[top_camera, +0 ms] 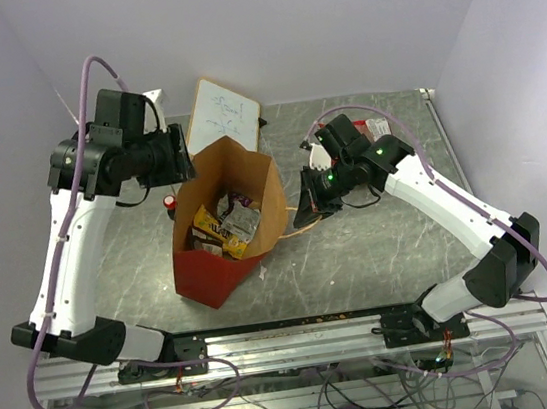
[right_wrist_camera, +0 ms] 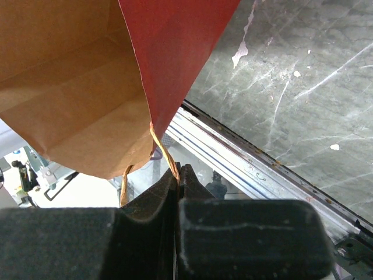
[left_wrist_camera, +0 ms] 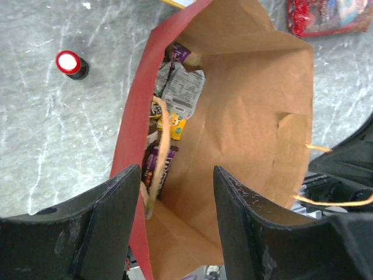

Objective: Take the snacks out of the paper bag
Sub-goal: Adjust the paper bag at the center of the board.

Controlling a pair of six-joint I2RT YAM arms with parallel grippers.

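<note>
Top external: the paper bag [top_camera: 212, 273] stands open on the tabletop [top_camera: 389, 240] between the two sets of jaws, with snacks [top_camera: 224, 226] inside. The right jaws sit at its handle side, probably steadying the mouth.

Left wrist: the left jaws are spread wide and empty above the opening. Small packets [left_wrist_camera: 180, 93] lie below and ahead of them — a red candy bag [left_wrist_camera: 326, 14] lies outside, beyond.

Right wrist: the right jaws are pressed together, pinching the twisted handle [right_wrist_camera: 163, 146].
</note>
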